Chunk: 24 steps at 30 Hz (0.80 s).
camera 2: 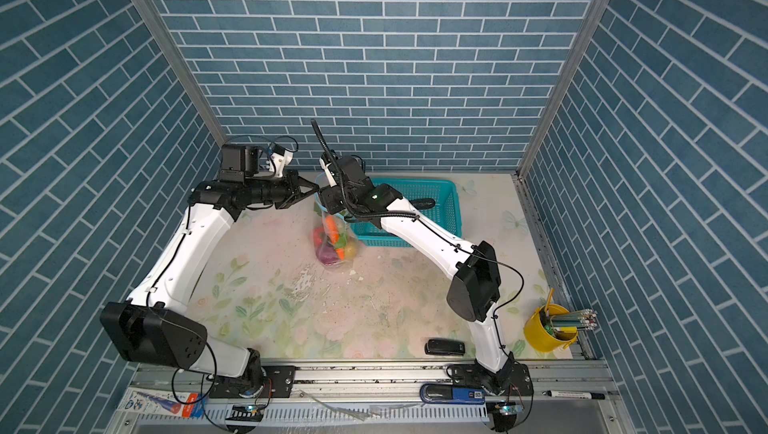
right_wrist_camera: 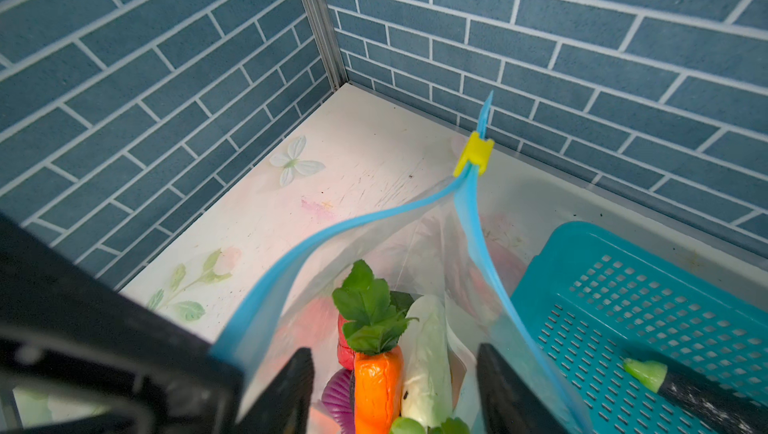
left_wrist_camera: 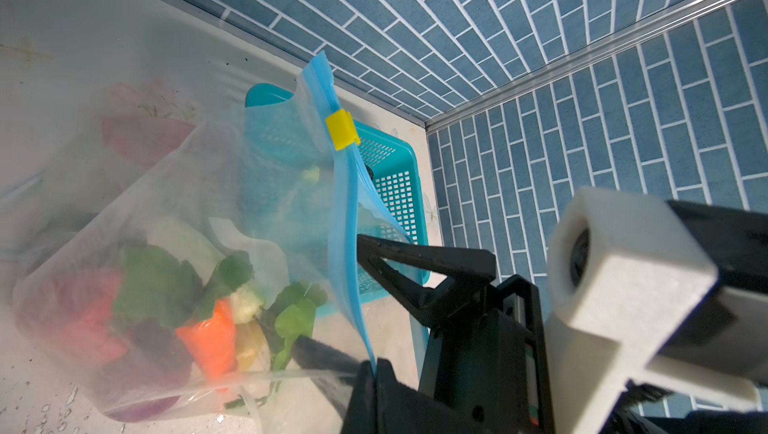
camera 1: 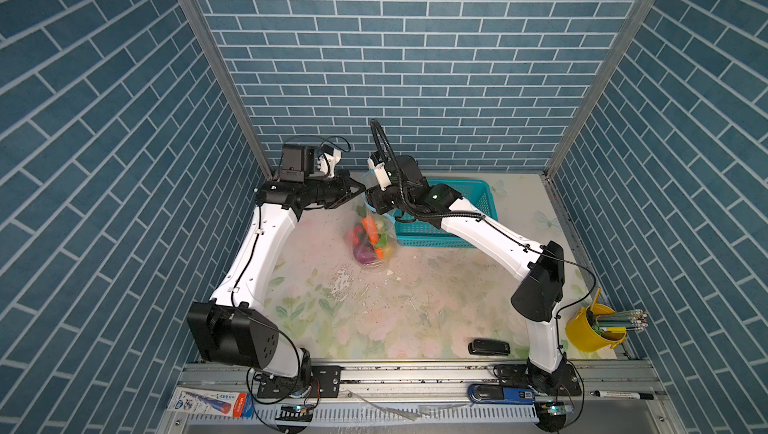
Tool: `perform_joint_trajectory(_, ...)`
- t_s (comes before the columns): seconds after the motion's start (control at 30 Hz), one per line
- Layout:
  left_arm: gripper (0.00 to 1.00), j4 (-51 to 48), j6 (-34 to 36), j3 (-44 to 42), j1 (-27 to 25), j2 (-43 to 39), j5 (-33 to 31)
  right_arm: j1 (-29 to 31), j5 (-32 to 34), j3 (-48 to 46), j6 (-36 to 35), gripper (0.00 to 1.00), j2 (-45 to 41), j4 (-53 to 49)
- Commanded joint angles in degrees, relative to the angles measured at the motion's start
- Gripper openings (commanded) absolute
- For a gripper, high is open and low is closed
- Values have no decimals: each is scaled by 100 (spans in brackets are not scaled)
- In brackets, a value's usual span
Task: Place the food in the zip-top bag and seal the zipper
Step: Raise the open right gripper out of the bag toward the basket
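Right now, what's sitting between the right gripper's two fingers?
In the right wrist view, the orange carrot and the white piece show between the right gripper's parted fingers, down inside the open zip-top bag.

1 zip-top bag (camera 1: 386, 232) with 1 yellow slider (left_wrist_camera: 341, 129); inside, 1 white piece (right_wrist_camera: 426, 353) and 1 purple onion (right_wrist_camera: 338, 400) (the rest too jumbled to count). 1 teal basket (camera 1: 432, 240) holding 1 eggplant (right_wrist_camera: 706, 403). 1 yellow pencil cup (camera 1: 582, 336), 1 marker (camera 1: 623, 395).
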Motion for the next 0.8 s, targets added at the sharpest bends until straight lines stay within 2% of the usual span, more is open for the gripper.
perform_joint_trajectory(0.0, 0, 46, 32, -28, -12, -139, 27, -19, -101, -379, -539, 78, -507, 421)
perform_joint_trajectory(0.13, 0, 46, 32, -36, -12, -138, 27, -27, 157, -699, -1077, 98, -867, 693)
perform_joint_trajectory(0.33, 0, 58, 25, -68, -12, -163, 19, -55, 788, -988, -1785, 99, -1193, 728)
perform_joint_trajectory(0.43, 0, 69, 29, -99, -12, -169, 16, -63, 1213, -1675, -2216, 99, -1559, 1296)
perform_joint_trajectory(0.53, 0, 69, 26, -101, -12, -161, 9, -196, 951, -2384, -2460, 98, -1998, 1696)
perform_joint_trajectory(0.67, 0, 93, 16, -75, -12, -128, 18, -717, 244, -2477, -2111, 98, -2092, 1195)
perform_joint_trajectory(0.77, 0, 105, 6, -64, -7, -98, 25, -1058, -78, -2583, -2119, 97, -1963, 851)
